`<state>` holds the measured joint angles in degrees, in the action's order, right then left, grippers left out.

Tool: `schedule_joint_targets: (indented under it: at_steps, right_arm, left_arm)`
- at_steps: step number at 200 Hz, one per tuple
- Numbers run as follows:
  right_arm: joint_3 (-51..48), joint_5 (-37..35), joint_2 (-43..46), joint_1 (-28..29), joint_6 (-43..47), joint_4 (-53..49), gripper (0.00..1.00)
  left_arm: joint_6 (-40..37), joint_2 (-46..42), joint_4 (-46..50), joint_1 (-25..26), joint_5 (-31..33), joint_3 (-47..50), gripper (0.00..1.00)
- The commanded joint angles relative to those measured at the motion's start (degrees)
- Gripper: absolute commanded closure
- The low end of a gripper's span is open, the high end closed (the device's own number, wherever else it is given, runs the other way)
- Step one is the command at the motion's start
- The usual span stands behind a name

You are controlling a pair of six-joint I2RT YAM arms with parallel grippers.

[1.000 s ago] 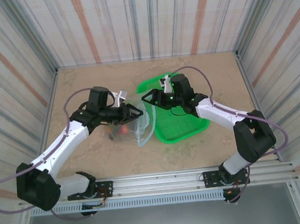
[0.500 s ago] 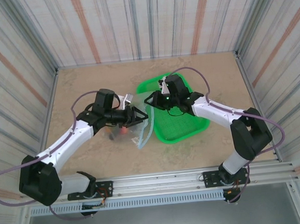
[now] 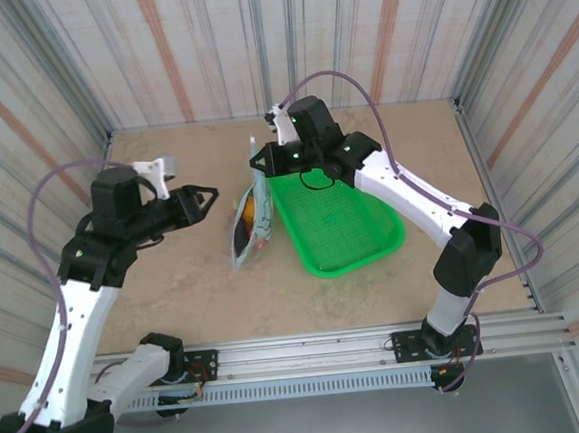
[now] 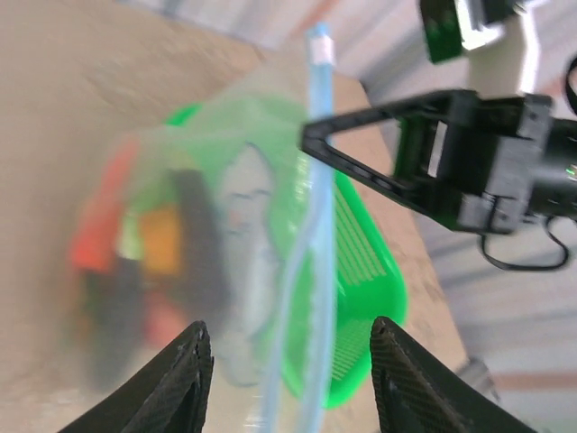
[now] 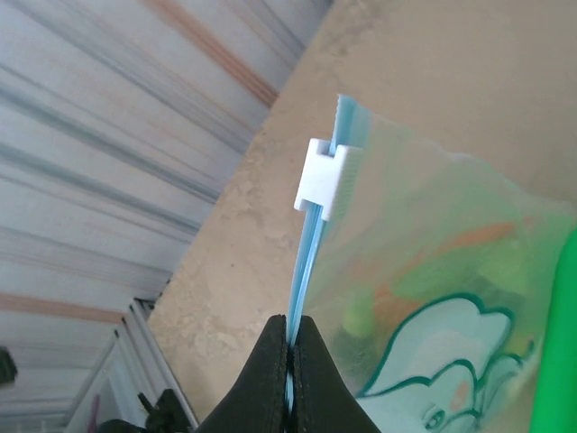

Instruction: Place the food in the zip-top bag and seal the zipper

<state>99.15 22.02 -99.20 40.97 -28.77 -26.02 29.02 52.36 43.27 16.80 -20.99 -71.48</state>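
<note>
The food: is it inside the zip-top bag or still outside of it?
Inside. Red, orange and dark pieces of the food show, blurred, through the clear wall of the zip-top bag in the left wrist view.

The table (image 3: 175,286) is viewed from high above, while the zip-top bag (image 3: 248,230) at frame centre is shared close-up by both wrist cameras.

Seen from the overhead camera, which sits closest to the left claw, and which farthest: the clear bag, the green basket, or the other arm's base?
Measured from the left gripper in the top view:
1. zip-top bag, just to its right, nearest.
2. green basket, beyond the bag, further right.
3. right arm's base, at the table's near right edge, farthest.
</note>
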Motion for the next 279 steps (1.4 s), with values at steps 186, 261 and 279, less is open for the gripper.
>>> schedule_joint_targets:
  at_steps: [186, 261, 279]
  right_arm:
    - [25.04, -16.96, -12.30, 8.87, 38.08, -25.24, 0.50]
    - [27.30, -14.56, -18.64, -1.28, 24.59, -20.51, 0.38]
    - [28.75, -8.14, -19.97, -1.84, 24.58, -21.06, 0.40]
  left_arm:
    - [-15.22, -2.62, 2.25, 4.59, 24.48, 1.30, 0.39]
    - [-10.93, -2.55, -0.64, 4.56, 18.78, 2.63, 0.39]
    - [-11.35, -2.51, -1.56, 4.54, 18.18, 3.10, 0.39]
